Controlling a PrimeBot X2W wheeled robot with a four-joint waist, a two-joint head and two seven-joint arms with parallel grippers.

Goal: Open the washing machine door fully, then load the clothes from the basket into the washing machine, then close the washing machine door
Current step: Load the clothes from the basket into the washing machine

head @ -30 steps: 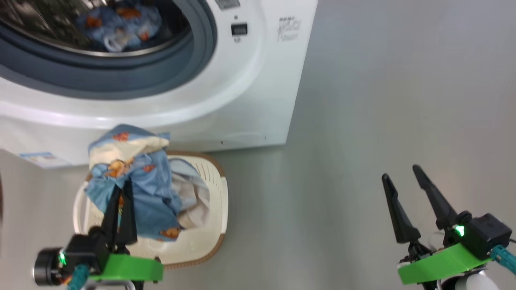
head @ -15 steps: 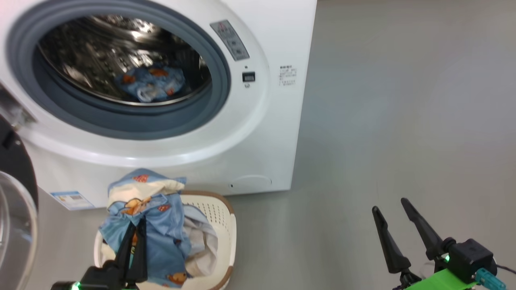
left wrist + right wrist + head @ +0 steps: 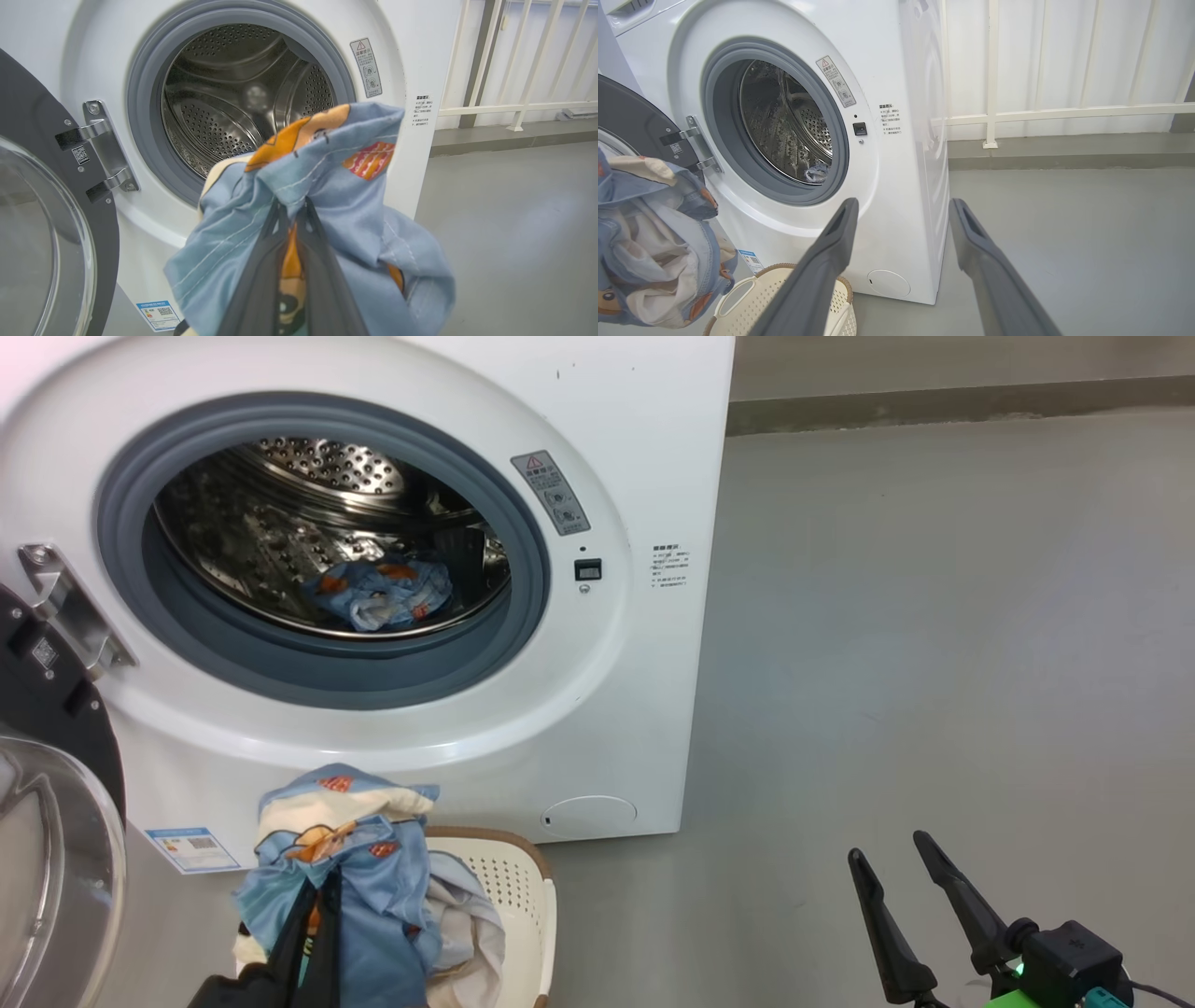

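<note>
The clothes (image 3: 347,859) are hanging in a bundle from my left gripper (image 3: 293,215), whose two fingers are clamping down on the blue bear-print fabric. Over the last second the whole head view has been sliding downward. I am taking that as the camera tilting up, not as anything moving on the floor (image 3: 934,616). The bundle is sitting much as it was against the rim of the basket (image 3: 525,887). What is changing is that the washing machine (image 3: 644,476) is now showing its full opening, with the grey gasket (image 3: 121,569) and steel drum (image 3: 280,523) in plain sight. That is setting me up to aim the load. The washing machine door (image 3: 51,728) is standing swung open at my left, and one garment (image 3: 378,597) is already lying in the bottom of the drum, so I am judging the loading step to be partway done. From the left wrist, the held bundle is sitting just below and in front of the opening, not yet past the gasket. My right gripper (image 3: 887,847) is hovering with its fingers apart and holding nothing, well to the right over bare floor.
</note>
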